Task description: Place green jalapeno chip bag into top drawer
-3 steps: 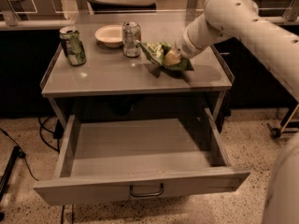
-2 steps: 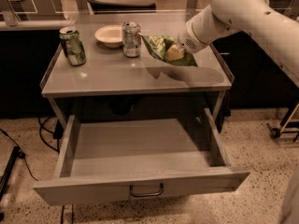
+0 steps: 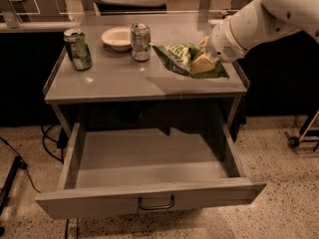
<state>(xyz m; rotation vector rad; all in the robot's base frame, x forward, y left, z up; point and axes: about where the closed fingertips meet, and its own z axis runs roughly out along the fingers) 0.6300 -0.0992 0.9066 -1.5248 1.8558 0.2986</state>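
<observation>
The green jalapeno chip bag [image 3: 178, 57] hangs in the air above the right part of the table top, held by my gripper [image 3: 200, 61], which is shut on its right side. Its shadow falls on the table top below it. My white arm [image 3: 259, 19] comes in from the upper right. The top drawer [image 3: 149, 178] stands pulled wide open below the table, its inside bare, with a small bar handle [image 3: 156, 203] on its front panel.
On the grey table top [image 3: 119, 78] stand a green soda can [image 3: 78, 49] at the left, a silver can [image 3: 140, 42] and a small white bowl [image 3: 117, 38] at the back. A cart wheel [image 3: 294, 141] shows at the right.
My gripper has lifted the chip bag off the table top and carries it up and slightly forward; earlier the bag lay on the table under the gripper.
</observation>
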